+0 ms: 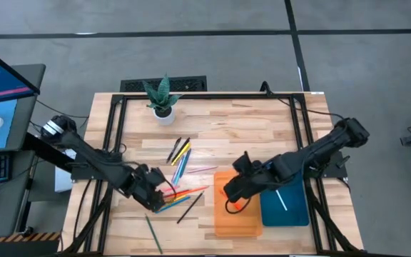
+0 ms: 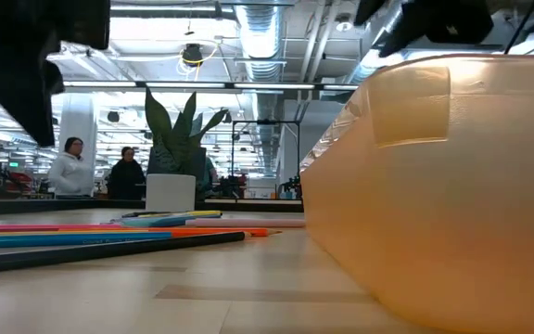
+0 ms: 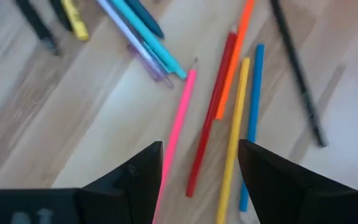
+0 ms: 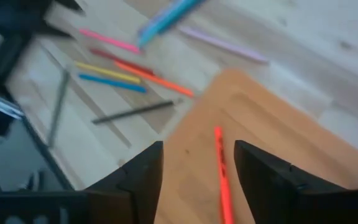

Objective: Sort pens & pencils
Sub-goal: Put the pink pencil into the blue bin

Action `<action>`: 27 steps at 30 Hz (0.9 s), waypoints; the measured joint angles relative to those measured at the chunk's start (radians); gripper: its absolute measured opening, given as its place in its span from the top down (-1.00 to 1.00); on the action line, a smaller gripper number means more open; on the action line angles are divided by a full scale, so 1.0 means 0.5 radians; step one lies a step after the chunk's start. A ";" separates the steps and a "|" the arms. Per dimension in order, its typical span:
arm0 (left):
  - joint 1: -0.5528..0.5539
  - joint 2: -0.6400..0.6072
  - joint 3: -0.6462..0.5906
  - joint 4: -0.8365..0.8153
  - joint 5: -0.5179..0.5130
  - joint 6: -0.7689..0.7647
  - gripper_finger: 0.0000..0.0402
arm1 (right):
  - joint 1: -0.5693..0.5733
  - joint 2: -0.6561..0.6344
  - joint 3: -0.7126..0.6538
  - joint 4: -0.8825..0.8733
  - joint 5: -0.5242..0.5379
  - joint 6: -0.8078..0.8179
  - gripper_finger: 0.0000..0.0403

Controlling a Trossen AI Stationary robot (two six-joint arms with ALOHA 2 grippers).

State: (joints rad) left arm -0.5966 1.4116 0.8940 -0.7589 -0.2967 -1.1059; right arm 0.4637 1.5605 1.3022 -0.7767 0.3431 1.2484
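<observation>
High view: the left gripper (image 1: 157, 194) hovers over pencils (image 1: 184, 194) on the tabletop (image 1: 248, 121); the right gripper (image 1: 234, 191) is above the orange tray (image 1: 223, 221). Left wrist: open fingers (image 3: 135, 174) straddle a pink pencil (image 3: 178, 121) and red pencil (image 3: 210, 118), so closing could pinch both. Right wrist: open fingers (image 4: 142, 171), an orange pencil (image 4: 221, 171) in the tray between them.

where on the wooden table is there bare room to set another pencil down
Bare wood lies on the wooden table between the potted plant and the flat orange tray, and along the left edge. It is crowded mid-table, where the pens and pencils fan out beside the open left gripper.
</observation>
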 joint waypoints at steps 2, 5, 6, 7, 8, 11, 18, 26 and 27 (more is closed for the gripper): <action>-0.006 0.108 0.000 0.059 0.004 0.094 0.01 | 0.000 -0.029 0.000 -0.006 0.034 -0.004 -0.05; 0.003 0.268 0.000 0.054 0.014 0.132 -0.02 | 0.001 -0.044 0.000 -0.002 0.051 -0.003 -0.04; 0.016 0.309 0.000 0.058 0.024 0.132 -0.04 | 0.001 -0.043 -0.001 -0.002 0.051 -0.003 -0.04; 0.035 0.349 0.000 0.067 0.040 0.147 -0.05 | 0.001 -0.041 -0.002 -0.003 0.050 -0.003 -0.04; 0.053 0.377 0.000 0.079 0.071 0.188 -0.07 | 0.002 -0.037 -0.002 -0.002 0.049 -0.002 -0.04; 0.111 0.433 0.000 0.108 0.109 0.315 -0.10 | 0.015 -0.001 -0.002 0.000 0.047 -0.002 -0.04; 0.254 0.443 -0.127 0.220 0.186 0.485 -0.10 | 0.042 -0.004 -0.002 -0.006 0.046 -0.005 -0.03; 0.276 0.433 -0.217 0.295 0.269 0.507 0.02 | 0.051 -0.004 -0.002 -0.040 0.050 -0.003 -0.01; 0.282 0.434 -0.216 0.288 0.288 0.519 0.11 | 0.051 -0.004 -0.002 -0.040 0.050 -0.003 0.00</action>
State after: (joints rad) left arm -0.4558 1.6284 0.7860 -0.6148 -0.1529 -0.8462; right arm 0.4892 1.5585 1.3010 -0.7967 0.3683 1.2469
